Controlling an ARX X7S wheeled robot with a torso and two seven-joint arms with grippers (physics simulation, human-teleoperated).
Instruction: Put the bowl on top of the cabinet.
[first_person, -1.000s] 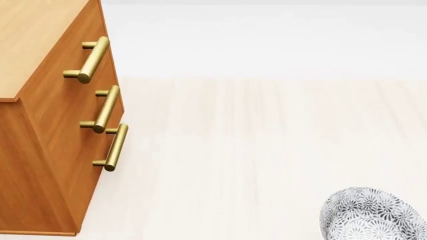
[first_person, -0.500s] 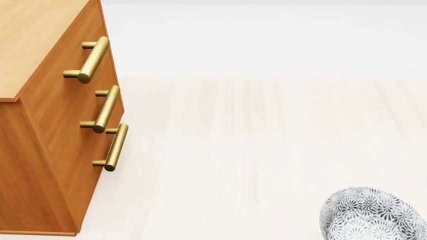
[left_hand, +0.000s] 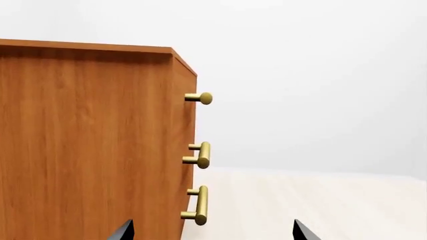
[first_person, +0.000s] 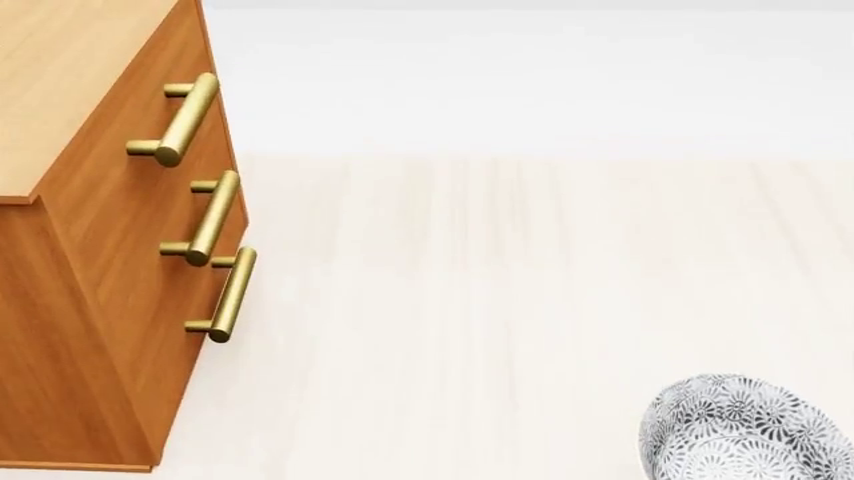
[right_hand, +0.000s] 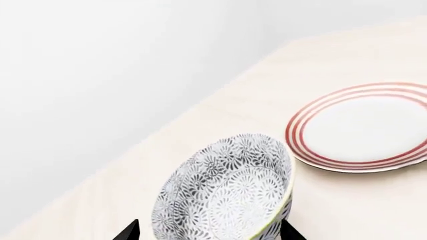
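Note:
The bowl (first_person: 741, 430), white with a grey-black floral pattern, sits on the pale floor at the lower right edge of the head view. In the right wrist view the bowl (right_hand: 227, 190) lies between the two dark fingertips of my right gripper (right_hand: 210, 235), which is open, with a gap showing on one side. The orange-brown cabinet (first_person: 107, 260) stands at the left, its lighter top (first_person: 67, 80) bare. My left gripper (left_hand: 210, 235) is open and empty, facing the cabinet (left_hand: 87, 140) side near its front corner. Neither gripper shows in the head view.
A flat white plate with red rings (right_hand: 363, 127) lies on the floor just beyond the bowl. Three brass bar handles (first_person: 214, 215) stick out from the cabinet front. Pale wood floor (first_person: 507, 280) stretches between cabinet and bowl, with a white wall behind.

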